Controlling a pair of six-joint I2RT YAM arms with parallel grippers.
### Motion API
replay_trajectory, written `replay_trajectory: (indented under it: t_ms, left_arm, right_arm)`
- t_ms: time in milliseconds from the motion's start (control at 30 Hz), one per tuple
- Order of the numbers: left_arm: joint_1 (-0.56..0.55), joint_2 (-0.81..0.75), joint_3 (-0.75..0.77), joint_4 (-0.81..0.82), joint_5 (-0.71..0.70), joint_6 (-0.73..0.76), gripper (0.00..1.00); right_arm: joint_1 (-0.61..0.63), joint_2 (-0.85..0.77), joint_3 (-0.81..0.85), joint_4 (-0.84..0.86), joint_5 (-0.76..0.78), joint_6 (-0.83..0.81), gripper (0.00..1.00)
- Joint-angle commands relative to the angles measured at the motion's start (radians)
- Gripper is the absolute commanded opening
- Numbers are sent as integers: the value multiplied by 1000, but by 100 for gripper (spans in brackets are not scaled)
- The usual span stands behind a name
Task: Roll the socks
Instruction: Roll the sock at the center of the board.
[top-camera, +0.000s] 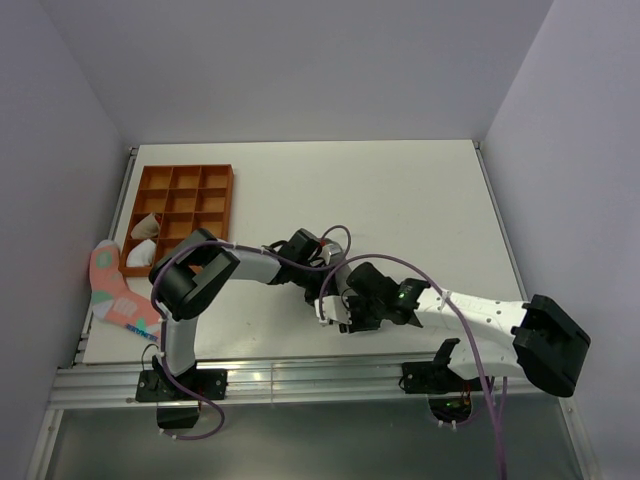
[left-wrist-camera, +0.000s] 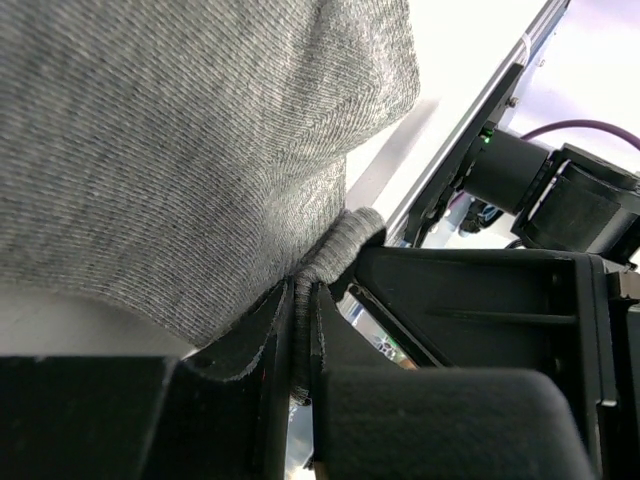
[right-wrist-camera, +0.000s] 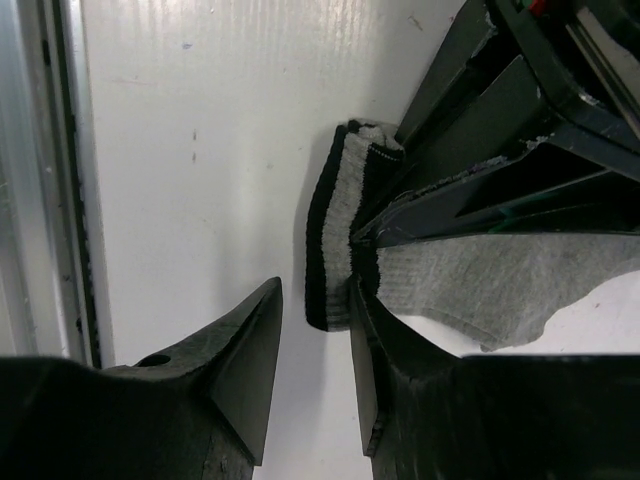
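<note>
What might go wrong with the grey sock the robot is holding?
1. The left jaws pinch only a thin fold of the grey sock, so it might slip out if pulled.
2. The right jaws stand open with the end of the striped cuff between their tips, very close to the left jaws. Closing could bump them, or catch only the cuff's edge.

Table (top-camera: 400, 200): tray (top-camera: 190, 169), pink sock (top-camera: 110, 285), grey sock (right-wrist-camera: 480, 280)

We note grey knit sock (right-wrist-camera: 480, 280), black-striped cuff (right-wrist-camera: 335, 230); pink sock (top-camera: 112, 285), teal spots; orange tray (top-camera: 185, 168); white table (top-camera: 400, 200).
</note>
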Motion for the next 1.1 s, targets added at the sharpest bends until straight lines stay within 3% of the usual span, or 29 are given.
replay_trajectory:
  t_ms: [0,400,533,667,833,1067]
  left_arm:
    - [-1,80,-68,-193,-168,92,0]
    - [6,70,-80,-130,-109,64,2]
    - [9,59,-95,-91,-108,25,5]
    - [17,27,-143,11,-112,-47,11]
    - [25,-38,-221,150,-155,-156,16]
    - [23,-79,-318,323,-220,-275,16]
  right_arm:
    - [26,42,-12,72,25,7,40]
    - [27,111,-28,91,47,13,39]
    - [27,118,-31,72,45,23,22]
    - [15,100,-37,43,27,29,14]
    - [-66,65,-20,-1,-36,15,11]
    - [-218,75,54,-148,-182,-53,10]
